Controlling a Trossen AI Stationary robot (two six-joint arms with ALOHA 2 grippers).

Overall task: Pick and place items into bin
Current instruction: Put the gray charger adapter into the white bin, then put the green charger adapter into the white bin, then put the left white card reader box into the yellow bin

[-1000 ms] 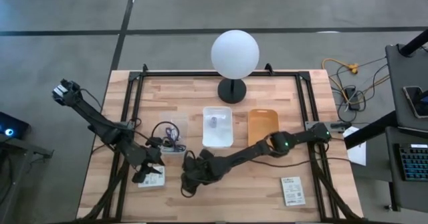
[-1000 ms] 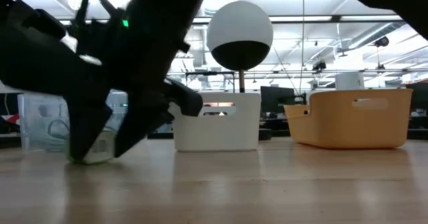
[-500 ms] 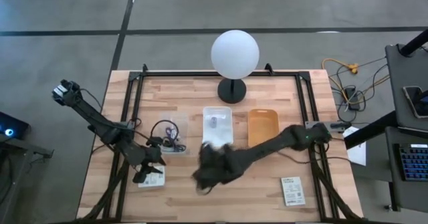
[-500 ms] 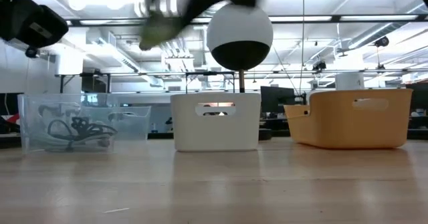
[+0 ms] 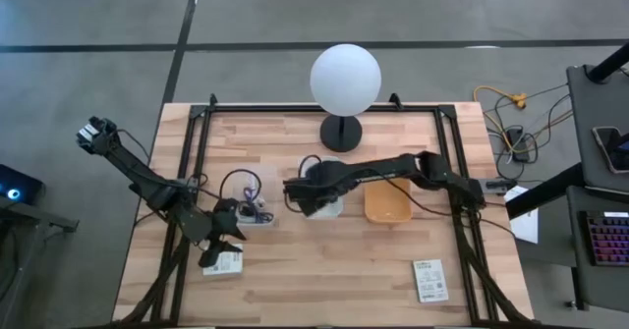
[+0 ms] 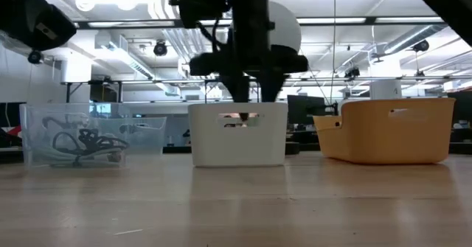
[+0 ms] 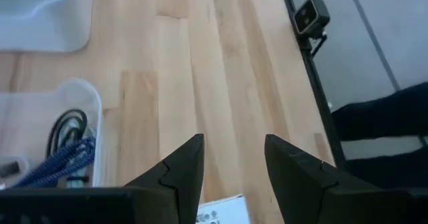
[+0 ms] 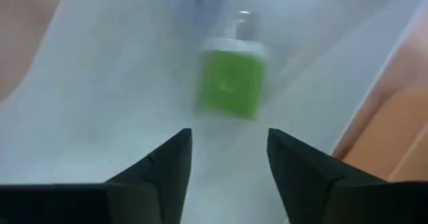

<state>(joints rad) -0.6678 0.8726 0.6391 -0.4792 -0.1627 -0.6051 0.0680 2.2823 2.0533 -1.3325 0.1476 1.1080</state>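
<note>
The wooden table (image 5: 324, 270) carries three bins in a row: a clear bin (image 6: 74, 136) on the left, a white bin (image 6: 237, 135) in the middle and an orange bin (image 5: 386, 196) on the right. A lamp with a white globe (image 5: 345, 79) stands at the far edge behind them.

The right arm reaches leftward across the orange bin, and the right gripper (image 5: 313, 193) hangs over the white bin, hiding most of it in the high view. Its fingers stand apart with nothing between them. In the right wrist view a green bit (image 8: 231, 83) lies below them on the white bin's floor; it is blurred, so its exact shape cannot be made out.

The left gripper (image 5: 224, 243) hangs raised at the near left, over one white packet (image 5: 225, 262), which it partly covers. Its fingers are spread and released, gripping nothing. A second white packet (image 5: 429, 280) lies at the near right, well apart from both arms.

The clear bin holds a tangle of cables (image 6: 85, 144): one purple cable (image 7: 57, 164) and one black cable (image 7: 67, 127) can be counted; the rest is cut off.
</note>
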